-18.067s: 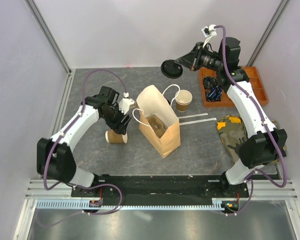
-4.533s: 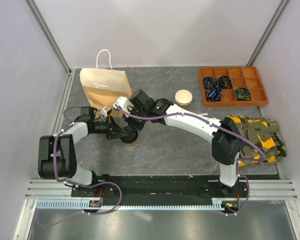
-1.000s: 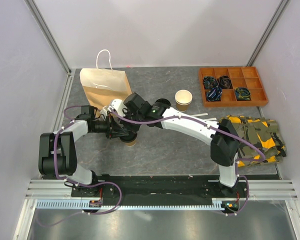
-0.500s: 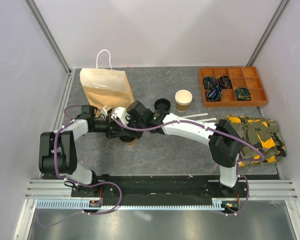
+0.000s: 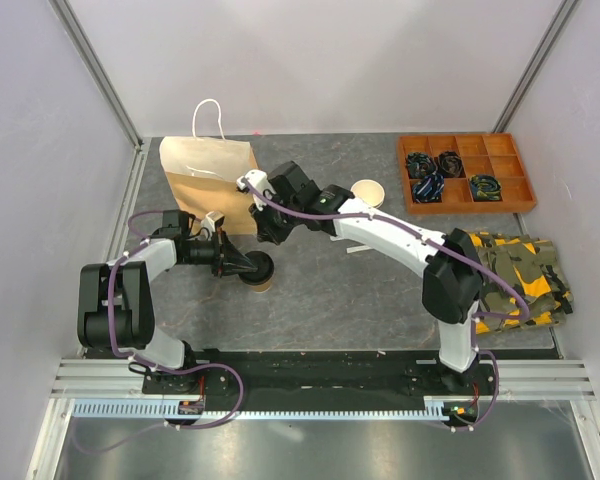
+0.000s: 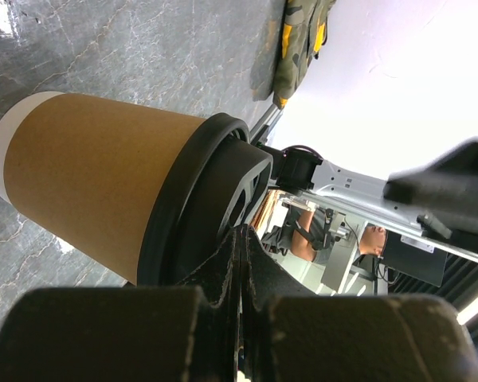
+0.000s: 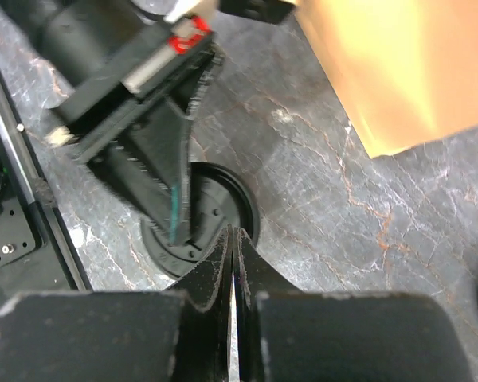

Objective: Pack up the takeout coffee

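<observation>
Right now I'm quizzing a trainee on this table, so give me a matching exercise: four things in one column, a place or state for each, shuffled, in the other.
Things:
1. paper bag
2. cup by the left claw (left claw)
3. cup near the orange tray (orange tray)
4. cloth

Places or states:
A. no lid, white inside showing
B. camouflage pattern, at the right edge
C. standing upright, far left
D. black lid on

Pairs: 1-C, 2-D, 3-A, 4-B
</observation>
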